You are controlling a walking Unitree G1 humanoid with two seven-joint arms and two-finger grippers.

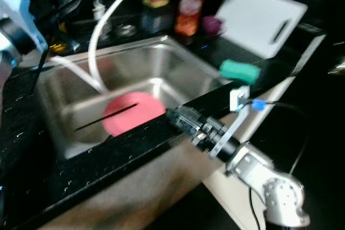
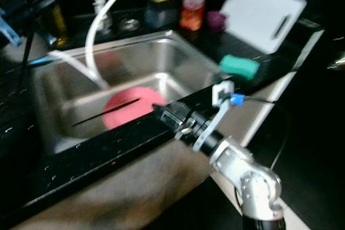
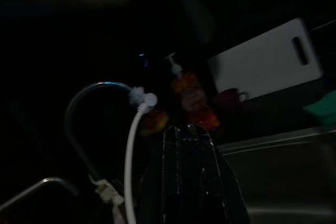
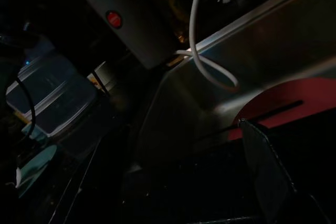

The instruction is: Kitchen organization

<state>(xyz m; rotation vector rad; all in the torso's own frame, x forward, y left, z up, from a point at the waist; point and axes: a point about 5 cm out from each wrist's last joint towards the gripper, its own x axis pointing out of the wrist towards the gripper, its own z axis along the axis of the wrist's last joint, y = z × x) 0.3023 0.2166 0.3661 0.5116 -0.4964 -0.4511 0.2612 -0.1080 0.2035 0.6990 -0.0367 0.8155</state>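
Pink plate in sink, beneath hose

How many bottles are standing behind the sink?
2. A tall orange bottle with a pump top stands on the dark counter behind the sink, beside the white cutting board. An amber bottle stands farther left of it. The dark may hide more.

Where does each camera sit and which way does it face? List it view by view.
Eye views: on the head, looking down at the steel sink holding a pink plate; the right gripper hovers at the counter's front edge.
Left wrist view: along the left gripper toward the faucet and white cutting board.
Right wrist view: along its fingers into the sink.
Shared: sink, white hose.
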